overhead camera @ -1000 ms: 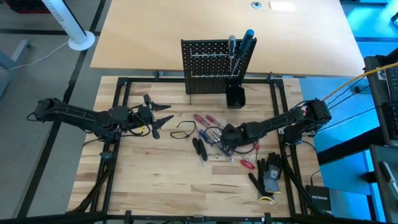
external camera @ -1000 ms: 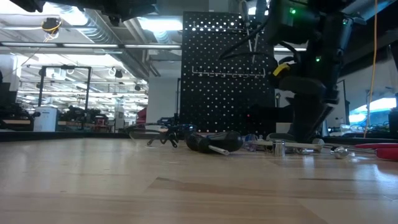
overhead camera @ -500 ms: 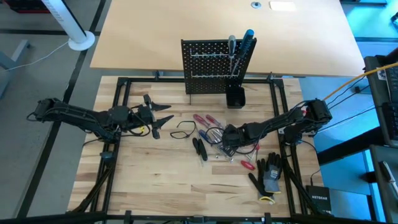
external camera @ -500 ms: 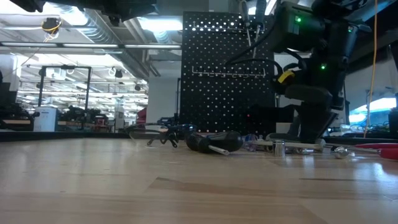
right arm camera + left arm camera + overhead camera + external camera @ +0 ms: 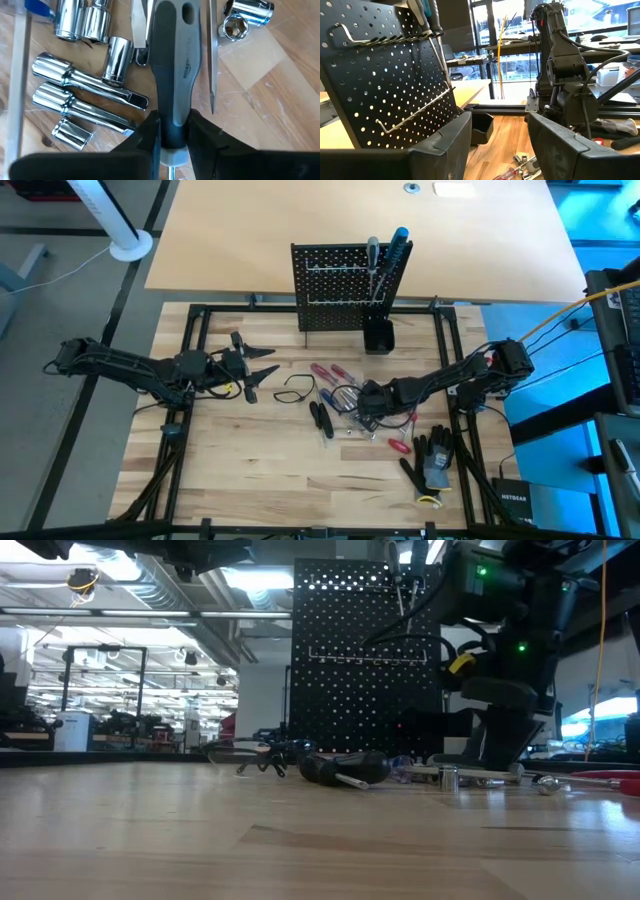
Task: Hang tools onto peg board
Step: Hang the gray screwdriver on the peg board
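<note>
The black peg board (image 5: 335, 285) stands upright at the table's far middle, with two screwdrivers (image 5: 398, 242) hanging on its right side. Loose tools (image 5: 335, 395) lie in a pile mid-table: red-handled screwdrivers, black-handled screwdrivers (image 5: 322, 418) and chrome sockets (image 5: 80, 95). My right gripper (image 5: 362, 402) is down over this pile, shut on a dark grey screwdriver handle (image 5: 172, 60). My left gripper (image 5: 262, 366) waits open at mid-left, and its wrist view looks at the peg board (image 5: 385, 75). My right gripper pinches the grey handle between its two fingers (image 5: 150, 132), on the handle's two sides (image 5: 172, 122) near its pale shaft end. The fingers come from above, pointing down, and lie across the handle. The handle lies flat among the sockets, its holed end away from the fingers.
A small black cup (image 5: 377, 335) stands in front of the peg board's right foot. Black gloves (image 5: 432, 462) lie at the near right. A pair of glasses (image 5: 296, 388) lies left of the pile. Bare wood lies along the table's near side.
My right gripper has sunk a little onto the tool pile. The tools lie as before.
</note>
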